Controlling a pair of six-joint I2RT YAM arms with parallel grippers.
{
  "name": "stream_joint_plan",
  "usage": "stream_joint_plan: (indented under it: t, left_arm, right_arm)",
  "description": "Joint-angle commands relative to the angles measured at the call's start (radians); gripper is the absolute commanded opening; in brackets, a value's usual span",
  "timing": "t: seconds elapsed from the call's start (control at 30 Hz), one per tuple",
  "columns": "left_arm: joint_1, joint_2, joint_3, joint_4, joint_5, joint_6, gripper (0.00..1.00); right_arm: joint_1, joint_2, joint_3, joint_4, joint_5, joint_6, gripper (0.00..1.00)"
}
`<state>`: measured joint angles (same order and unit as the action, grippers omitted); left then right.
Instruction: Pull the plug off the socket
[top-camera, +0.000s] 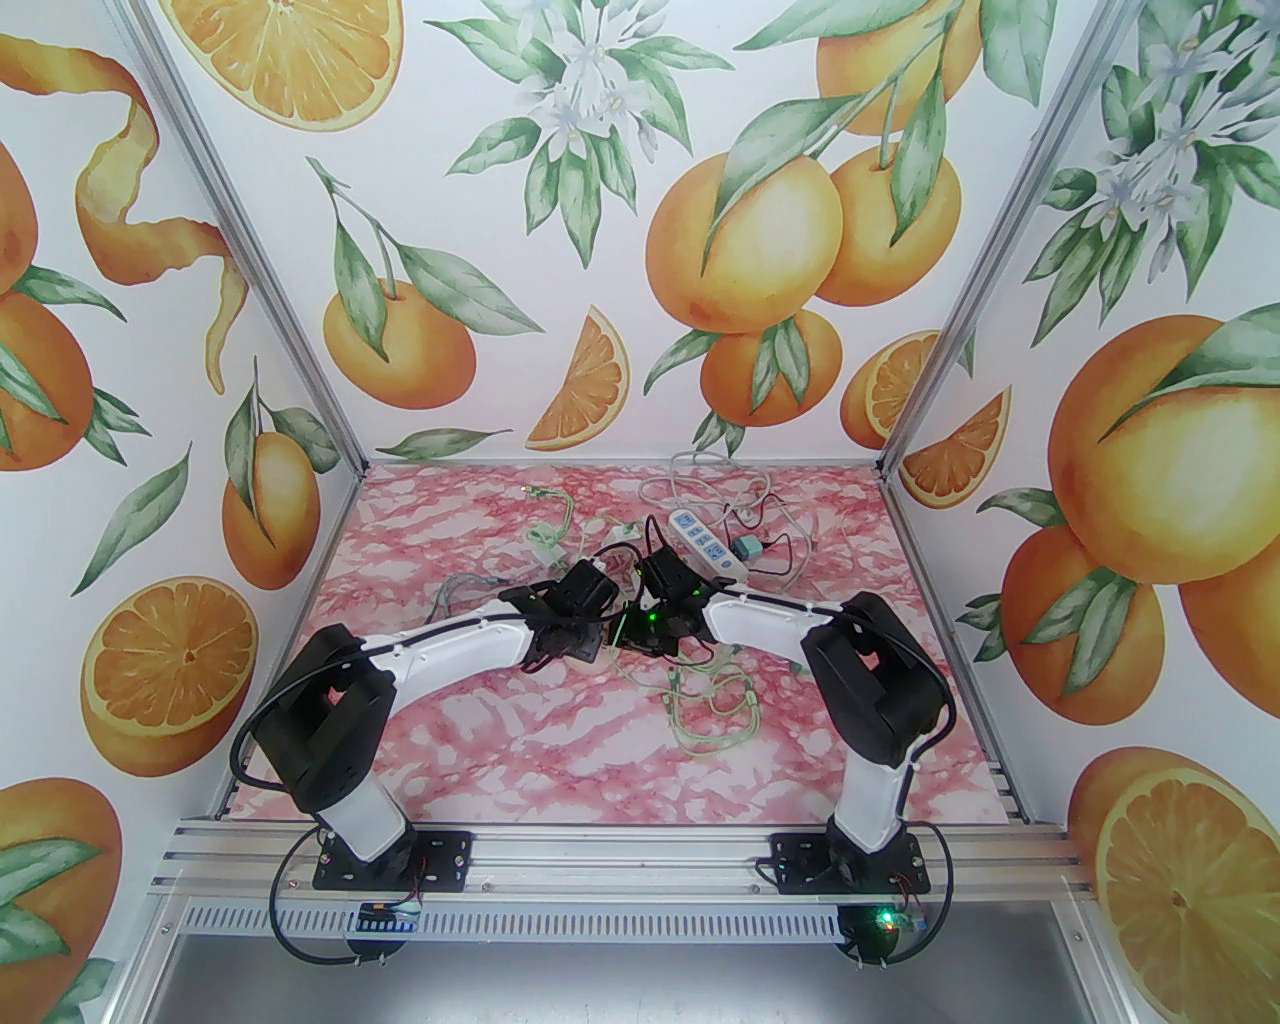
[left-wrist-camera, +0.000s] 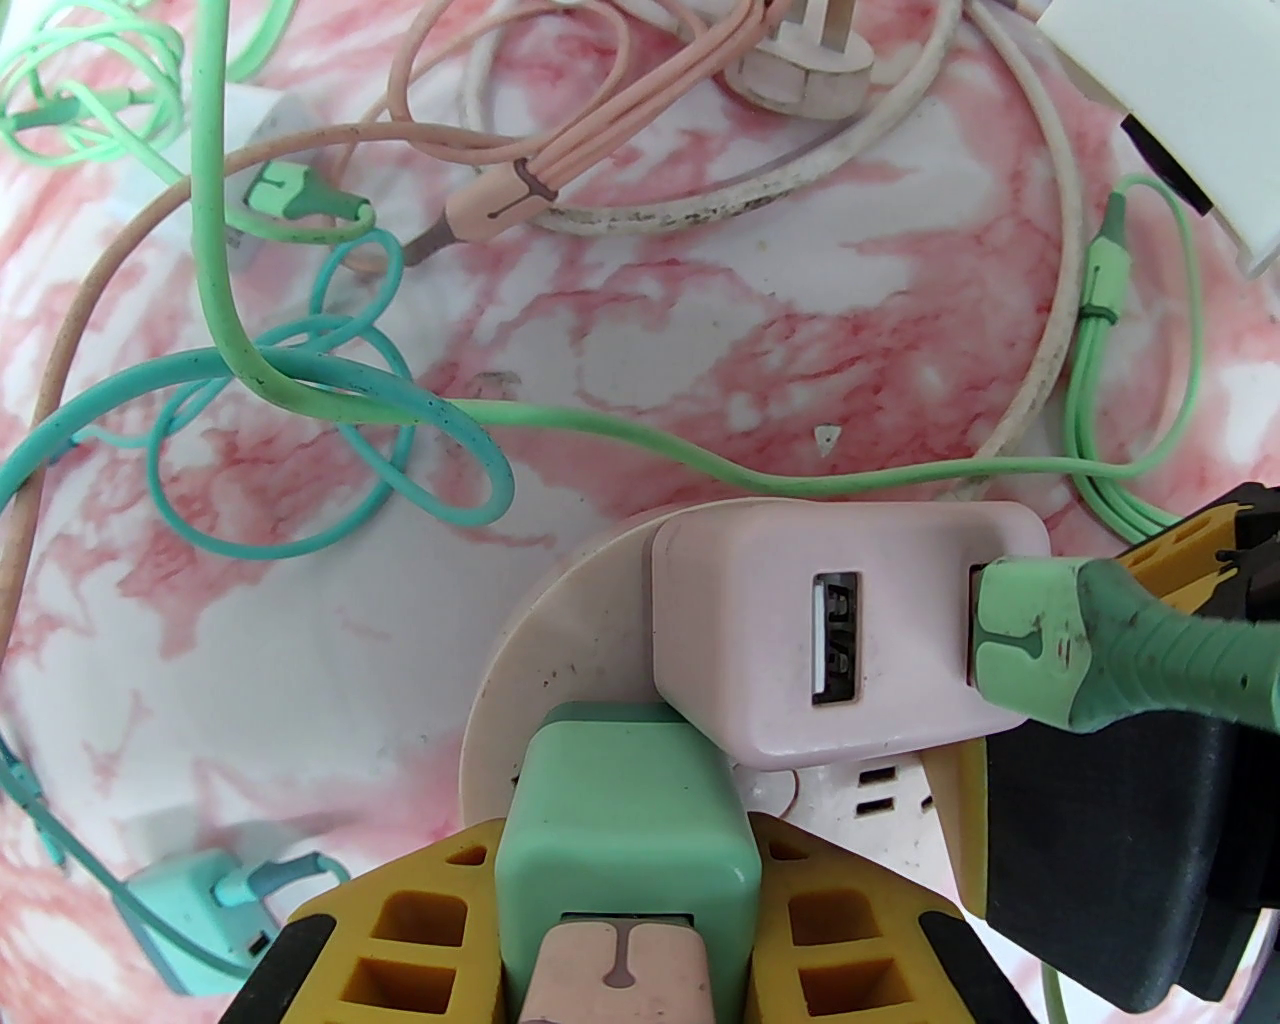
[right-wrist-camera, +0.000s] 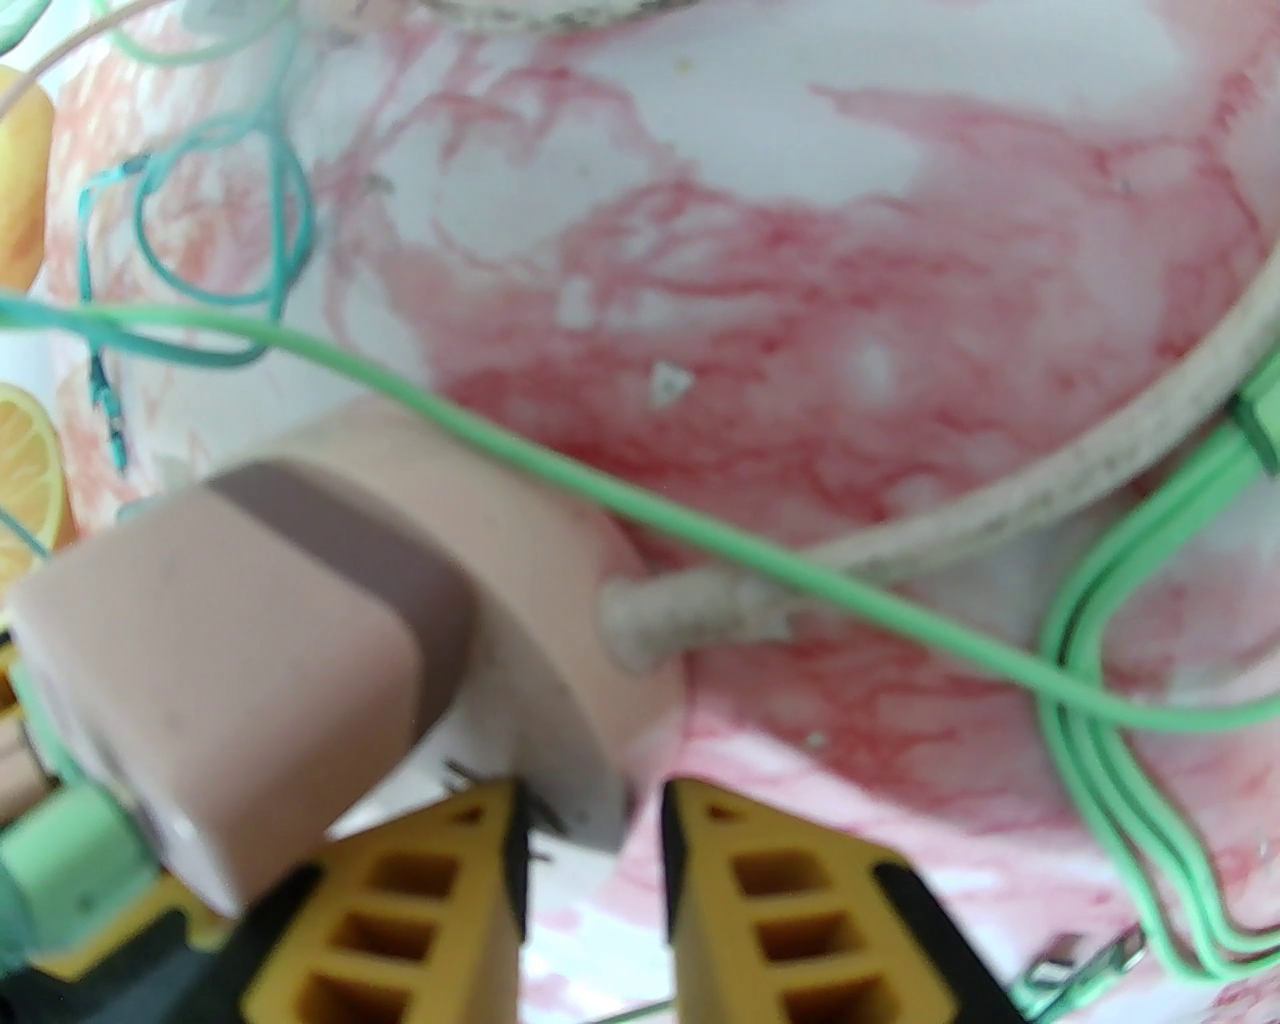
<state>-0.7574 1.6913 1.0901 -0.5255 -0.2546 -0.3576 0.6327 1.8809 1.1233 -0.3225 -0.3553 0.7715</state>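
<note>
Both arms meet mid-table, and this is the pull itself. The left gripper (left-wrist-camera: 625, 900) has its yellow fingers clamped on either flank of the green plug (left-wrist-camera: 610, 780), which sits seated in the round socket (left-wrist-camera: 560, 640) with a pink lead (left-wrist-camera: 620, 965) running out of its near end. The right gripper (right-wrist-camera: 590, 810) pinches the socket's rim between its jaws, bracing it.

To do this well, I'd say the left arm should draw straight back along the line of the prongs, with no twisting, while the right pins the disc down. If the brace slips, the whole socket may simply ride along with the plug.

Watch the neighbour: the pink charger (left-wrist-camera: 800, 620) stands in the same socket, pressed against the green plug's far right corner, so a sideways wobble could lever it. A green connector (left-wrist-camera: 1040, 630) plugs into its right port, just beside the right gripper's fingers.

As for room, a light green cable (left-wrist-camera: 650, 440) crosses just beyond the socket, a white cord (left-wrist-camera: 1050, 300) curves off far right, and teal loops (left-wrist-camera: 330, 420) lie to the left. The booth walls (top-camera: 300, 350) and the white power strip (top-camera: 700, 540) are well apart. The way up and back toward the arm looks open, though the trailing pink lead could snag.
</note>
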Motion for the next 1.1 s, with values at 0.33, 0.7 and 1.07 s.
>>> stream_joint_plan:
  t: [0.33,0.7,1.07]
  left_arm:
    - [0.001,0.005,0.017,-0.03,0.048,-0.054,0.18]
    - [0.003,0.016,0.001,0.003,0.092,-0.137,0.17]
    - [-0.009,0.017,-0.018,0.016,0.119,-0.144,0.16]
  right_arm:
    - [-0.002,-0.048,-0.181,0.188,-0.045,0.088,0.43]
    - [0.01,-0.116,-0.302,0.49,-0.128,0.216,0.55]
    - [0.036,-0.027,-0.259,0.356,-0.062,0.222,0.46]
